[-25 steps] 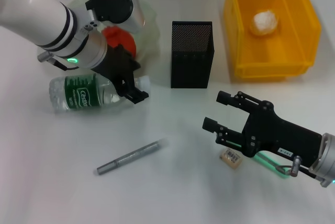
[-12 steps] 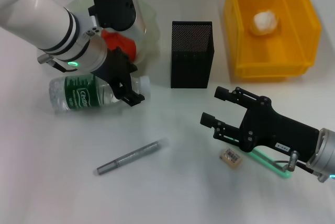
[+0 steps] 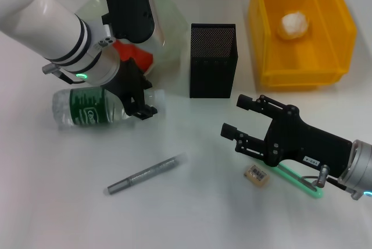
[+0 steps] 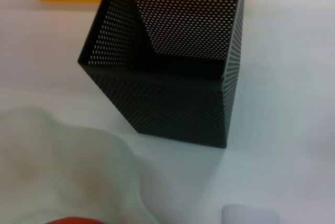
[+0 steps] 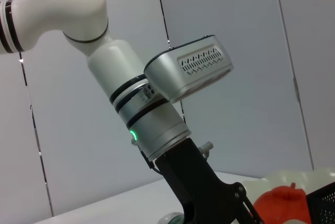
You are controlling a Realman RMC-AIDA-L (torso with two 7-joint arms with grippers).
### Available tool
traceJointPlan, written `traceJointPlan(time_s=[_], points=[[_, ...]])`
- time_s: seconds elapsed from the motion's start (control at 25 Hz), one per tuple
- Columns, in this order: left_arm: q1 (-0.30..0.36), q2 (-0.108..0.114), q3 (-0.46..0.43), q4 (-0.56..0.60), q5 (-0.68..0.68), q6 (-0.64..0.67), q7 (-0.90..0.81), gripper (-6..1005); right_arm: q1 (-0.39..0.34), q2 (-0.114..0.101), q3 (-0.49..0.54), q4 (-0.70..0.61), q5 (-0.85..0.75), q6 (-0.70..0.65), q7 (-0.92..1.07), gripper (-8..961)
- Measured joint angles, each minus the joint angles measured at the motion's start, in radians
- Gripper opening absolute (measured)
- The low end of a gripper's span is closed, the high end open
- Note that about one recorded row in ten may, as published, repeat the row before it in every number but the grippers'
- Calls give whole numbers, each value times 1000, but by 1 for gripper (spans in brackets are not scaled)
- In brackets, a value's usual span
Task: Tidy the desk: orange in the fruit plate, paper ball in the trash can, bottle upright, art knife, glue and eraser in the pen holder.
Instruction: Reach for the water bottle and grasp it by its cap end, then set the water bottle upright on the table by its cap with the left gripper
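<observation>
Now the left tool (image 3: pixel 142 100) sits with its fingers spread wide by the lying clear plastic bottle (image 3: pixel 96 107) with a green label. Nearby, the right tool (image 3: pixel 239 122) hangs wide open just above the tiny beige eraser (image 3: pixel 256 174) on the white tabletop (image 3: pixel 192 214).

Lab-like test bench: bare white table (image 3: pixel 192 214), plain panelled wall (image 5: pixel 225 20).

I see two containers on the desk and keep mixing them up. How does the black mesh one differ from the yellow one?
The pen holder is a tall, narrow, black metal-mesh cup; the trash can is a wider, bright yellow bin with solid walls. The pen holder shows nothing inside from the head view, while the trash can holds a white paper ball. Both stand upright with open tops, side by side on the desk.
</observation>
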Motion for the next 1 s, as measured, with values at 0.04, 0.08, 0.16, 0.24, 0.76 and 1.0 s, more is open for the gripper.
traceJointPlan(time_s=[0.04, 0.08, 0.16, 0.24, 0.76, 1.0], points=[[0, 0, 0, 0, 0, 0, 0, 644, 0, 0, 0, 0, 0, 0, 0, 718], [0, 0, 2, 1, 0, 9, -2, 627, 0, 0, 0, 1, 0, 0, 0, 718], [0, 0, 3, 5, 0, 17, -3, 601, 0, 0, 0, 1, 0, 0, 0, 718], [0, 0, 3, 5, 0, 17, -3, 576, 1, 0, 0, 1, 0, 0, 0, 718], [2, 0, 7, 12, 17, 35, -45, 446, 0, 0, 0, 7, 0, -9, 0, 719], [30, 0, 4, 91, 7, 87, -63, 447, -4, 0, 0, 9, 0, -11, 0, 718]])
